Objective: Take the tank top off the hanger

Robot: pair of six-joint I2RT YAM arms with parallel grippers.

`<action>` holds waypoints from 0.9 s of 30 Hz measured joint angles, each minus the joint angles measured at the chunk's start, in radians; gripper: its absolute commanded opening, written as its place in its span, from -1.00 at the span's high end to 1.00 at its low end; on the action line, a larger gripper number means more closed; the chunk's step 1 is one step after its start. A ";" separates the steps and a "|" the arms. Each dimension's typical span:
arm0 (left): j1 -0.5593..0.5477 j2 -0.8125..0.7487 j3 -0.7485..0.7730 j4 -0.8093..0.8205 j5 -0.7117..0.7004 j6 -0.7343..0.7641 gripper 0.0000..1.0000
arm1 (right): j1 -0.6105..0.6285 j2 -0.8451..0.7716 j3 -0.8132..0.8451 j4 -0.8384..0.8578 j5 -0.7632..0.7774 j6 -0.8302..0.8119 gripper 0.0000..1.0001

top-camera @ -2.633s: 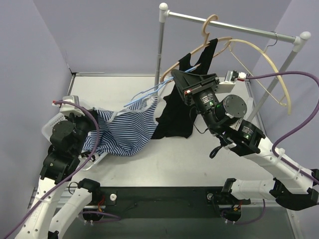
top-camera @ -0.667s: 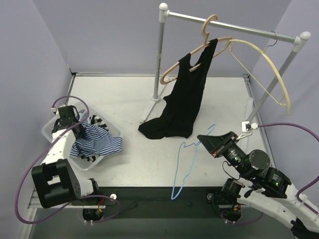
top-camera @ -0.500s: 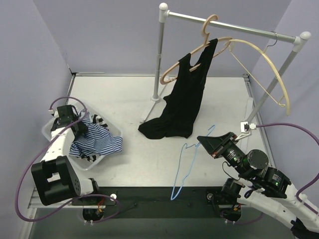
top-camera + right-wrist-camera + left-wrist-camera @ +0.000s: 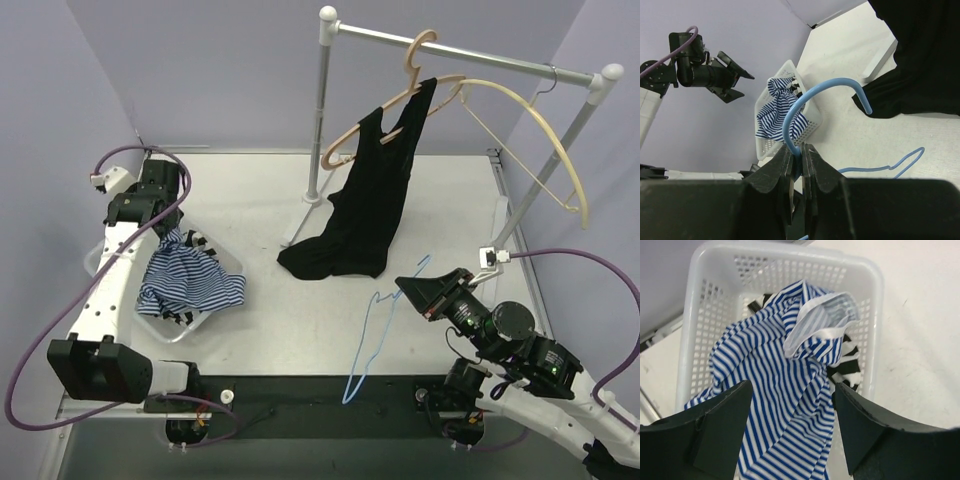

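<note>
The blue-and-white striped tank top [image 4: 190, 285] [image 4: 785, 385] lies crumpled in the white basket [image 4: 228, 264] [image 4: 790, 250], partly draped over its near rim and off the hanger. My left gripper [image 4: 165, 195] [image 4: 792, 390] hangs open above it, with nothing between its fingers. The thin blue hanger [image 4: 368, 335] [image 4: 810, 97] is bare. My right gripper [image 4: 408, 288] [image 4: 801, 155] is shut on its hook at the table's front right, and its body dangles toward the front edge.
A black tank top [image 4: 365, 210] hangs from a wooden hanger on the clothes rack [image 4: 460, 52] at the back, its hem on the table. A bare cream hanger [image 4: 540, 130] hangs to its right. The rack's post [image 4: 320, 110] stands mid-table.
My left gripper has opened, let go of the striped top and moved down and to the left. The top stays in the basket. The right arm with the blue hanger moved down.
</note>
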State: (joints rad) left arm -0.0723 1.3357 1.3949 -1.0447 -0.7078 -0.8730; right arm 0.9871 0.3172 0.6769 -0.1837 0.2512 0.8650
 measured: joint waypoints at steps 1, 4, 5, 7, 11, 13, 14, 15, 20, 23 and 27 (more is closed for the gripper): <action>-0.008 0.000 0.008 -0.039 -0.002 -0.029 -0.54 | 0.000 0.000 -0.003 0.000 -0.002 0.002 1.00; -0.016 -0.024 -0.023 -0.143 0.023 -0.100 -0.54 | 0.000 0.004 -0.019 0.000 -0.006 0.011 1.00; -0.016 -0.048 -0.060 -0.159 0.041 -0.113 -0.54 | 0.000 0.008 -0.023 0.000 -0.006 0.013 1.00; -0.019 -0.119 -0.153 -0.193 0.089 -0.125 -0.55 | 0.000 0.019 -0.027 -0.002 -0.010 0.016 1.00; -0.021 -0.311 -0.323 -0.218 0.202 -0.146 -0.57 | 0.000 0.035 -0.027 0.000 -0.014 0.017 1.00; -0.021 -0.364 -0.371 -0.214 0.243 -0.155 -0.57 | 0.000 0.039 -0.029 0.002 -0.016 0.020 1.00; -0.021 -0.379 -0.394 -0.211 0.262 -0.159 -0.53 | 0.000 0.042 -0.030 0.002 -0.016 0.023 1.00; -0.021 -0.383 -0.412 -0.206 0.280 -0.163 -0.49 | 0.000 0.046 -0.031 0.005 -0.016 0.024 1.00; -0.021 -0.333 -0.525 -0.080 0.399 -0.174 0.17 | 0.000 0.065 -0.039 0.017 -0.027 0.032 1.00; -0.020 -0.315 -0.557 -0.017 0.435 -0.182 0.66 | 0.000 0.066 -0.050 0.023 -0.032 0.040 1.00; -0.009 -0.315 -0.503 0.014 0.379 -0.163 1.00 | 0.000 0.066 -0.059 0.031 -0.033 0.052 1.00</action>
State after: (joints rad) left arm -0.0814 1.0210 0.8921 -1.0309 -0.3290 -1.0363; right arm 0.9871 0.3836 0.6182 -0.1532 0.2184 0.9173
